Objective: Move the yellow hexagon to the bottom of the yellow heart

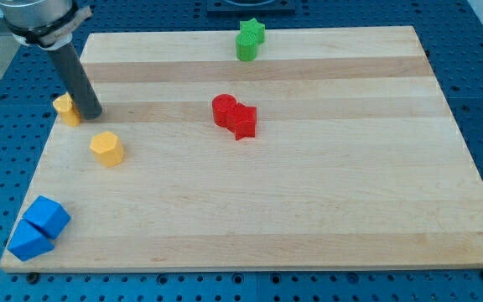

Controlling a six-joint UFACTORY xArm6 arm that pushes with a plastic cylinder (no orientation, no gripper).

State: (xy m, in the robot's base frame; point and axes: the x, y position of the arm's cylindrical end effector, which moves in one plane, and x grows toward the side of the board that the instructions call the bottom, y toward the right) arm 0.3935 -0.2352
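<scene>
The yellow hexagon (pixel 107 148) lies on the wooden board (pixel 309 201) at the view's left. The yellow heart (pixel 65 109) sits above and to the left of it, near the board's left edge, partly hidden by my rod. My tip (pixel 90 113) rests on the board right beside the heart's right side, touching or nearly touching it. The tip is a short way above and left of the hexagon, apart from it.
A red cylinder (pixel 224 110) and a red star-like block (pixel 245 122) touch each other at the board's middle top. Two green blocks (pixel 249 40) stand at the top edge. Two blue blocks (pixel 38 228) lie at the bottom left corner.
</scene>
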